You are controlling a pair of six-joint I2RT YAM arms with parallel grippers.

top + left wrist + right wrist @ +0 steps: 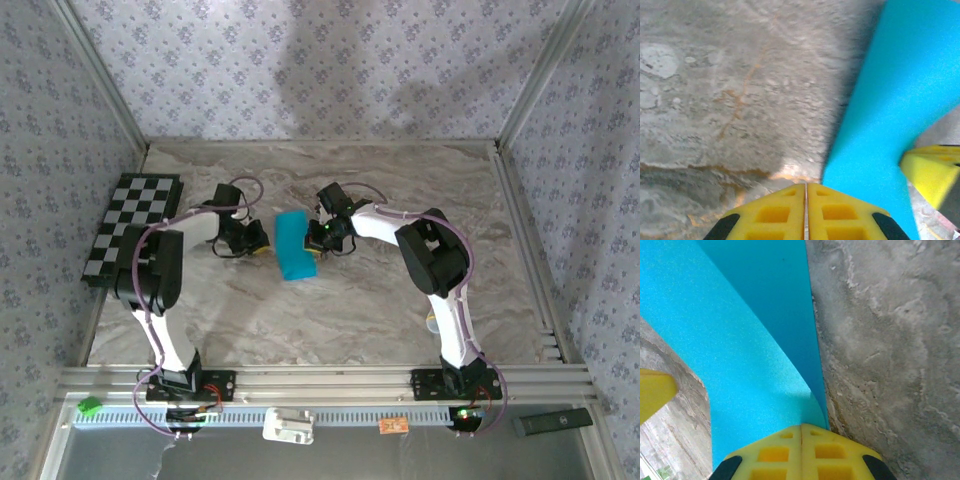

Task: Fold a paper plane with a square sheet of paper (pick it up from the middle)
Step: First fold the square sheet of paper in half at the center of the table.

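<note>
Yellow fingertips of the right gripper [801,435] sat closest to the lens in its wrist view. They were pressed together along a thin seam, and the square sheet of paper [740,365] ran down to that seam. We saw a bright upper layer of the teal sheet curving up off a darker layer that lay flat on the marble table [890,340]. We took the jaws to be pinching that raised layer, though the fingers hid the exact point of contact.

In the other wrist view, the left gripper [806,192] was likewise pressed together. We saw nothing in its seam. The sheet [900,100] passed just beside its finger on the side away from the checkered board, and whether paper and finger touched there we could not tell. One yellow finger of the right gripper [927,172] showed at the sheet's lower edge.

From above, the checkered board [135,225] lay at the table's [400,290] left edge. The sheet [294,248] lay to the right of the board, well apart from it, as a narrow teal strip. The left gripper [262,240] stood between the board and the sheet, close against the sheet's nearer long edge. The right gripper [318,240] met the sheet on the side facing away from the board.
</note>
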